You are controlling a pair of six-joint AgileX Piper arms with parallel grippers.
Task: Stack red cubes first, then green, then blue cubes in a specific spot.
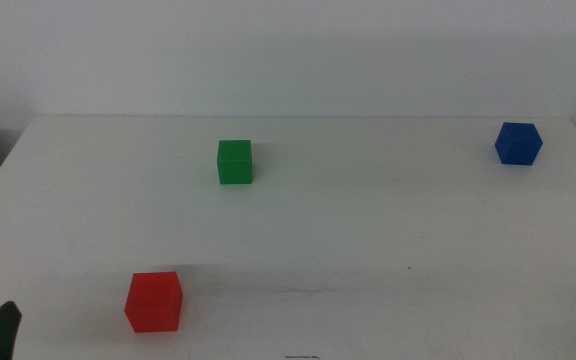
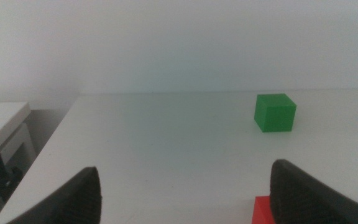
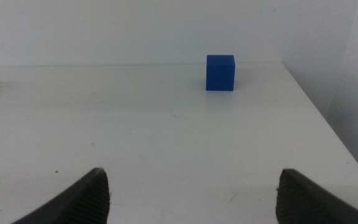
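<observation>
Red cube (image 1: 153,301) near left, unmarked; left gripper (image 2: 185,193) beside it, jaws wide. Green cube (image 1: 234,162) mid-table. Blue cube (image 1: 518,143) far right; right gripper (image 3: 194,196) jaws wide.

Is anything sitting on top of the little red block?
No. The small matte red cube has a bare top, and it rests alone on the plain white table. The green cube and blue cube sit apart. Its underside is hidden against the table.

Bright, even, diffuse light; faint soft shadows, slightly hazy wrist views.
</observation>
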